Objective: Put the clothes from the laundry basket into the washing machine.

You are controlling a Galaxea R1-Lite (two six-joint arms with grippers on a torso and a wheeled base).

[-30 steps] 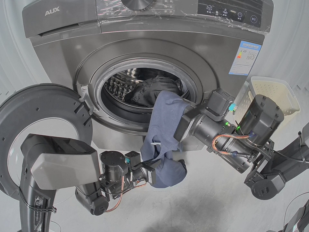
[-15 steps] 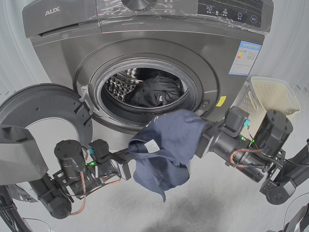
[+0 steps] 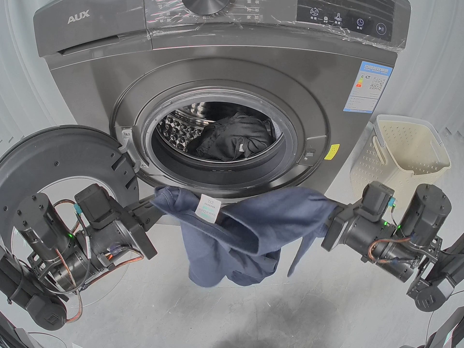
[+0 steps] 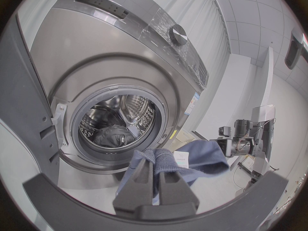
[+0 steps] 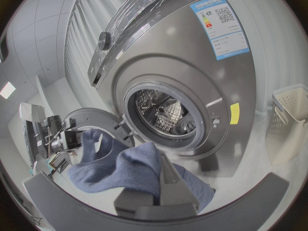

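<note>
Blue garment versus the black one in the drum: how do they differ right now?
The navy blue cloth garment hangs outside the steel drum, stretched between the left gripper and right gripper; the crumpled black garment lies inside it. The blue one is spread wide and gripped; the black one is bunched and free. Both are dark clothes.

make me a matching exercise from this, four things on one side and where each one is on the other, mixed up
Things
1 blue garment
2 black garment
3 laundry basket
4 washer door

Places
A standing to the right of the washing machine
B lying inside the drum
C swung open at the left
D held between the left gripper and the right gripper

Pairs: 1-D, 2-B, 3-A, 4-C
</note>
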